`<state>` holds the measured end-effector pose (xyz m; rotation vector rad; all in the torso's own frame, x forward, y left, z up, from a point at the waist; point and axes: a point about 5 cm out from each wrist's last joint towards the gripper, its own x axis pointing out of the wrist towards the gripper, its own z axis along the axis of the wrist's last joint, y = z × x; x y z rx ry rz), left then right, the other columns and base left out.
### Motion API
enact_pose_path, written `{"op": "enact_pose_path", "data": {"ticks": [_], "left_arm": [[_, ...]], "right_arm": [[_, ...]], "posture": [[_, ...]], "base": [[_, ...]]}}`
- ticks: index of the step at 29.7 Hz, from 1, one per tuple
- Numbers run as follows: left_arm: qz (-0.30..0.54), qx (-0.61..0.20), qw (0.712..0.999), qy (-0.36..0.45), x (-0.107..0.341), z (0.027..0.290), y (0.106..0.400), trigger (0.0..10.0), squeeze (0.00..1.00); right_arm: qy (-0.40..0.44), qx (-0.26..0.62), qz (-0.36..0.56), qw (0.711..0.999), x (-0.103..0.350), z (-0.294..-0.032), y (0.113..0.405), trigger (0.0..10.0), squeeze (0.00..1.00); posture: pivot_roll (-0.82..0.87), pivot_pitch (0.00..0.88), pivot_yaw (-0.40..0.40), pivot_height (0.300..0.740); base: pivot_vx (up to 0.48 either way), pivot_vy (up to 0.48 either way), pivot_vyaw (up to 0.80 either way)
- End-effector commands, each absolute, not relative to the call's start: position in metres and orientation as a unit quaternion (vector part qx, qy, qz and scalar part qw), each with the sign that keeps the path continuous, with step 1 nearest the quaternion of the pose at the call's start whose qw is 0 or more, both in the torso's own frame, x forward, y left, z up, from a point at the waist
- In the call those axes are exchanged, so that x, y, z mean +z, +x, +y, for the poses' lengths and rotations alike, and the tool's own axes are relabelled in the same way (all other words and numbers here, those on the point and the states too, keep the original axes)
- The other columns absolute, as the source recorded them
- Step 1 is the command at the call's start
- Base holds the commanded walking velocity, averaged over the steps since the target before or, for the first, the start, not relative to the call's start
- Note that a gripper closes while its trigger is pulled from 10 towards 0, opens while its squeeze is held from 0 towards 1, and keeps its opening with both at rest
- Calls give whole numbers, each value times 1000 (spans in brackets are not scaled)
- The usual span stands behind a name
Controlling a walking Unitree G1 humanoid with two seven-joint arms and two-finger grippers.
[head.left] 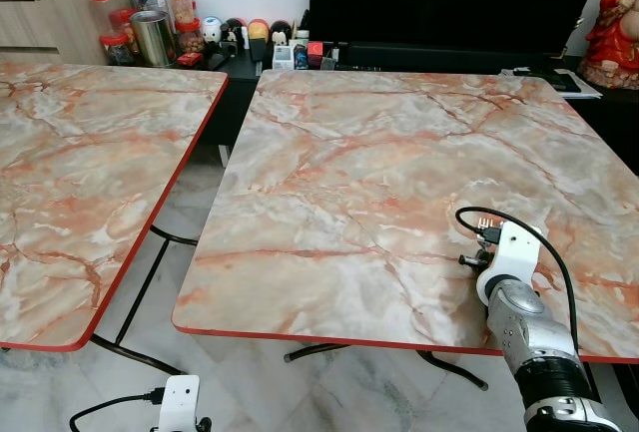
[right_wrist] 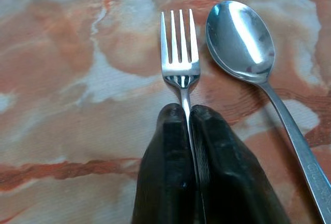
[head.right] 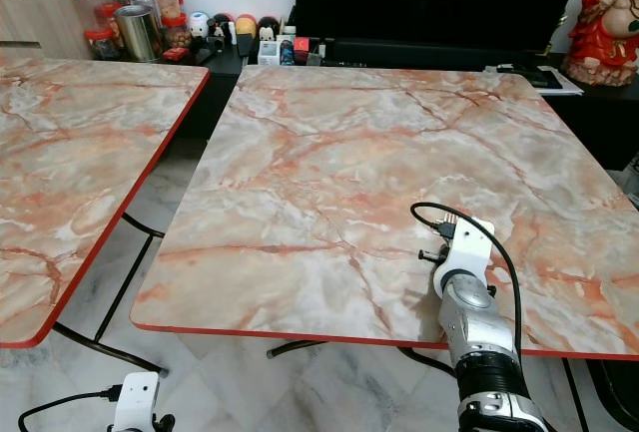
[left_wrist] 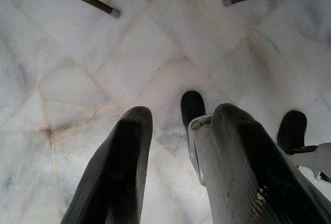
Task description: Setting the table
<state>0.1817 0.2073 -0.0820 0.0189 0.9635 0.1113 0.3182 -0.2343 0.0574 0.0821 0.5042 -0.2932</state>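
Right gripper over the marble table, at lower right of the head frames, near the table's front edge. Fingers pressed together on the handle of a fork, tines pointing away from the wrist. Fork low over the tabletop or resting on it; cannot tell which. Spoon lying flat on the marble just beside the fork, bowl level with the tines, handle running back past the fingers; the two roughly parallel, close but apart.

Left gripper hanging low at lower left of the head frames, aimed at the tiled floor. Fingers apart, nothing between them.

Progress, as a judgement: spoon placed; fork at its spot but not released. No plate, glass or napkin seen on the table, nor on the second table at left. Jars and small items on the cabinet at upper left, well apart from the work. Task early: one pair of cutlery nearly set, the rest outstanding.
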Motion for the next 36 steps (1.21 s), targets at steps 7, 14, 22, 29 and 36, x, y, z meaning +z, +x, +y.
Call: {"op": "enact_pose_path", "data": {"ticks": [7, 14, 22, 29, 36], "left_arm": [[478, 70, 876, -7, -85, 210, 175, 10000, 0], [482, 91, 871, -7, -87, 209, 173, 10000, 0], [485, 101, 869, -10, -87, 207, 172, 10000, 0], [485, 103, 868, -11, -88, 207, 170, 10000, 0], [489, 105, 866, -11, -89, 212, 165, 10000, 0]], "right_arm": [[48, -122, 273, 953, 49, -224, 317, 0, 0], [19, -34, 224, 974, 64, -193, 330, 10000, 0], [1, -18, 136, 991, 93, -185, 343, 10000, 0], [4, -24, 66, 998, 120, -186, 351, 10000, 0], [-3, -26, 37, 999, 127, -185, 352, 10000, 0]], "posture": [[22, 0, -21, 728], [26, 0, -25, 728], [28, 0, -25, 728], [28, 0, -25, 728], [32, 0, -27, 728]], "base": [[0, 0, 0], [0, 0, 0], [0, 180, 0], [0, 480, 0], [0, 480, 0]]}}
